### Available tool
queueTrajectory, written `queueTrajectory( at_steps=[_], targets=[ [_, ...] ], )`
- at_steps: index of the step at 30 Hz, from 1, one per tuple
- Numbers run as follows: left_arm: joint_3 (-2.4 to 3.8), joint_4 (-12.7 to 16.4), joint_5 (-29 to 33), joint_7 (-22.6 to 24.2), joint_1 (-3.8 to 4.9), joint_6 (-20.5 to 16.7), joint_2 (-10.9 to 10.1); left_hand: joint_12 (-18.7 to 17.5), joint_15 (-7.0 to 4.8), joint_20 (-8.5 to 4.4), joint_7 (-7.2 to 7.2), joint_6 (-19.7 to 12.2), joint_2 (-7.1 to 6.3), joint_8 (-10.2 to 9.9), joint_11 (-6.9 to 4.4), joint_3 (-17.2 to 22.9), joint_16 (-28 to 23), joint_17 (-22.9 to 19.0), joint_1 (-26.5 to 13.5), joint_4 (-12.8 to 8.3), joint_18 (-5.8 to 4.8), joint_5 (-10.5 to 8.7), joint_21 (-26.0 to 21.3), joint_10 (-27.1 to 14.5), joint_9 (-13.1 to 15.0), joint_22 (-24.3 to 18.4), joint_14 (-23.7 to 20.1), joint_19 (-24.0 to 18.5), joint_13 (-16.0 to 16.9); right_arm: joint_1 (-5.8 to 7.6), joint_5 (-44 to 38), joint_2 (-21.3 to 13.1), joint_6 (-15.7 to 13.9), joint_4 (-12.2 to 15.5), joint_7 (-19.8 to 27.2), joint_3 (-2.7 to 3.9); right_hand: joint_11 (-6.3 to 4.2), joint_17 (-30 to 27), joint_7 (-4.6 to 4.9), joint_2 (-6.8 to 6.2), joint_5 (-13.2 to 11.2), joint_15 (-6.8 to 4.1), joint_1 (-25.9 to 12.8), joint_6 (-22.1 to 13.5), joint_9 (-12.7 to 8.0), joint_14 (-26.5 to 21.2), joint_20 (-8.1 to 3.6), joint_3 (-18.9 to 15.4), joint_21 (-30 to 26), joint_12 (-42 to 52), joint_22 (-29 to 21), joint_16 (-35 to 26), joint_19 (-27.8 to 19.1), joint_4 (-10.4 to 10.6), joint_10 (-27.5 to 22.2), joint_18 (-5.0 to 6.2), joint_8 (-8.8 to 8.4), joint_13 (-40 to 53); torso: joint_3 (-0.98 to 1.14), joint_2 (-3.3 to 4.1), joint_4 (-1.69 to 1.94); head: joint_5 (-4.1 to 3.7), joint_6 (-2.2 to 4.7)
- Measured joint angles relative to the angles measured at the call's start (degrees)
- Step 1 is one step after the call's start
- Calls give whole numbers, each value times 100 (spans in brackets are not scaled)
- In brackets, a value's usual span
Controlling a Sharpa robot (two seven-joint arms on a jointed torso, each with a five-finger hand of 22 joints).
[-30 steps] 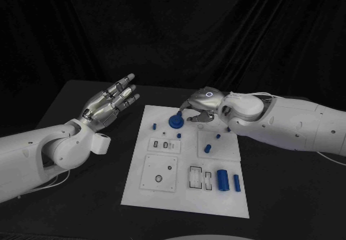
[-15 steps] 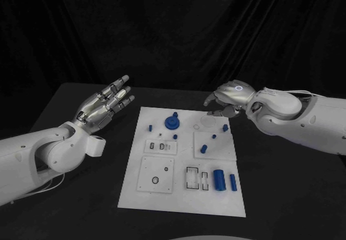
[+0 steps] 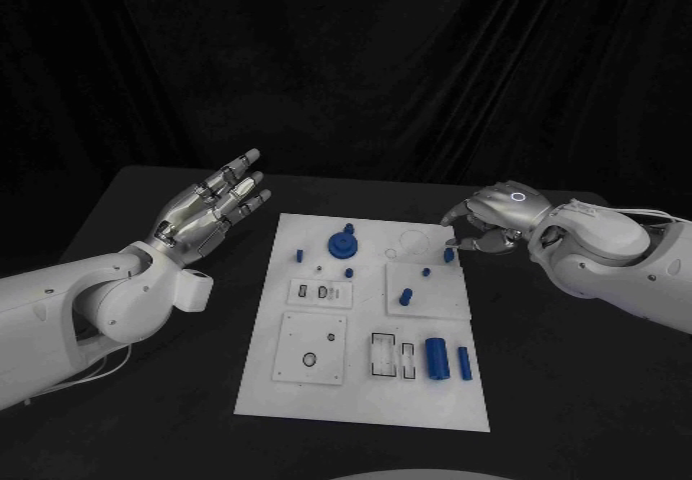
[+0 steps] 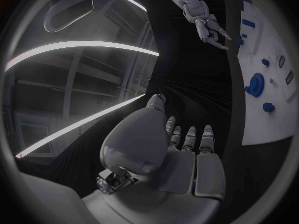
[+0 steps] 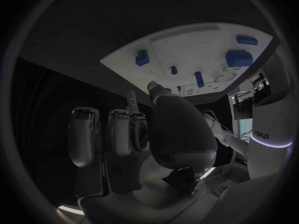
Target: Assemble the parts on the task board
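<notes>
Dim overhead light is falling on a dark scene; the white board (image 3: pixel 368 330) is reflecting brightest, black drapes are swallowing shadows. Wrist views are bending straight edges at the rim, and bright ceiling strips are glaring behind the left hand (image 4: pixel 181 144).

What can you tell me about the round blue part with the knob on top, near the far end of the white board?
The round blue part looks like matte plastic: a wide disc base with a narrower knob rising from its middle. It stands upright on the task board, near the far edge, left of centre. Neither hand touches it; the right hand hovers off to its right, the left hand is raised beyond the board's left side.
</notes>
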Motion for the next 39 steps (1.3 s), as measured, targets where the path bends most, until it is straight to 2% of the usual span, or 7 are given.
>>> queueTrajectory(
  at_steps=[3,7,19,28,34,39],
  targets=[
    [0,-9,0,0,-4,2,-11,0,0,0,0,0,0,0,0,0,0,0,0,0,0,0,0,0,0,0,0,0,0,-59,24,-53,-52,30,-25,-1,0,0,-2,-73,-169,0,-32,-16,15,0,-18,-22,0,0,0,0,18,68,0,0,0,0,1,1,1,-5,3],
    [0,-19,0,0,-5,5,-14,0,0,0,0,0,0,0,0,16,0,0,0,-16,0,14,0,0,0,0,0,0,0,-99,46,-81,-104,42,-49,-1,0,0,-2,-73,-185,0,-32,-16,15,0,-18,-22,0,0,0,0,18,68,0,0,0,-1,0,1,2,-1,2],
    [-1,-27,0,-3,-8,13,-21,0,0,0,0,0,0,0,0,32,0,0,46,0,0,22,0,0,0,0,0,0,-6,-195,78,-91,-123,17,-90,0,0,-1,19,-72,-181,0,-32,-37,21,0,-18,-22,0,0,-1,0,18,68,0,0,0,-1,1,1,1,14,21],
    [-1,-29,0,-4,-9,22,-22,0,0,0,0,0,0,0,20,32,0,0,45,0,0,21,0,-22,0,5,0,0,-6,-280,84,11,-113,-126,-100,0,0,-1,19,-96,-117,0,-8,-36,47,0,-18,-22,-38,0,-1,-26,18,68,0,0,0,-1,-6,-5,7,21,26],
    [-1,-27,0,-6,-10,28,-41,0,0,0,0,0,0,0,20,32,0,0,46,0,0,21,0,-22,0,5,0,0,-6,-317,86,71,-109,-182,-99,0,0,-2,52,-145,-118,0,48,-4,84,0,-17,-6,-38,0,0,-26,18,84,0,0,33,1,-9,-7,6,29,-10],
    [-1,-27,0,-7,-10,33,-44,0,0,0,0,0,0,0,20,32,0,0,45,0,0,21,0,-22,0,4,0,0,-5,-331,87,117,-103,-226,-97,0,0,-2,61,-119,-118,0,141,108,136,0,-17,-5,-58,0,4,-26,18,82,0,0,115,4,-10,-7,7,7,-14]
  ],
)
